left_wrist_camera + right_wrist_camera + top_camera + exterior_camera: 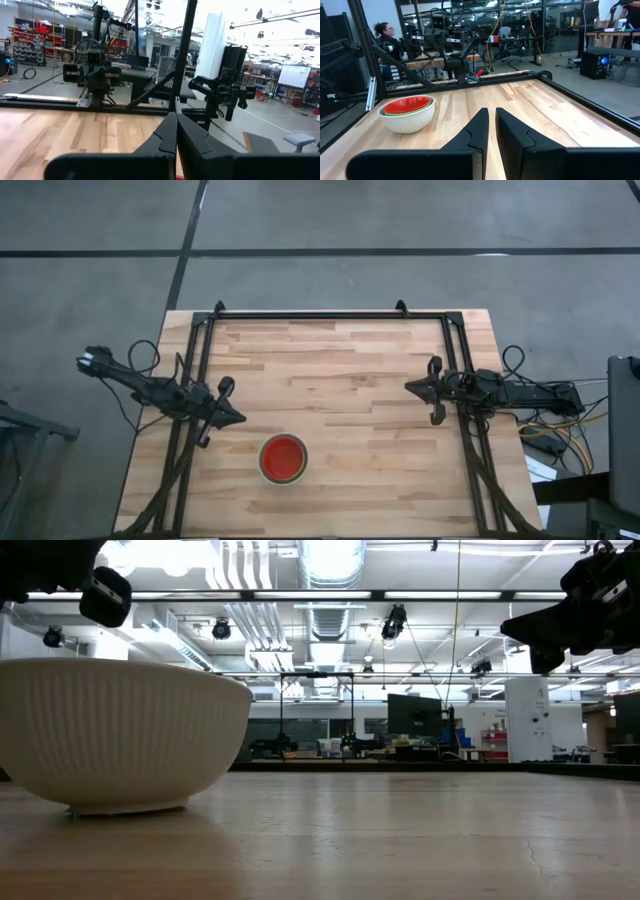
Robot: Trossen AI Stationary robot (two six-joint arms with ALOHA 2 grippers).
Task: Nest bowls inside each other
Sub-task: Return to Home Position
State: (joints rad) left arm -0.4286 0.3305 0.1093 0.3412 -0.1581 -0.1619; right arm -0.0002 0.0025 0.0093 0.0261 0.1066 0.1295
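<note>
The bowls stand nested in one stack near the table's front edge: a white ribbed bowl (264,464) rests by its foot on the wood, with a green bowl (418,110) in it and a red bowl (283,456) on top. In the low view the white bowl (120,730) fills the left side. My left gripper (241,419) hovers shut a little to the far left of the stack, touching nothing. My right gripper (408,387) waits at the table's right side, its fingers (479,125) together but for a narrow slit, with nothing between them.
A black frame rail (330,314) runs along the far edge, and more rails run down both sides of the table. Bare wood (340,370) lies between the two arms. A person (384,31) sits in the room beyond the table.
</note>
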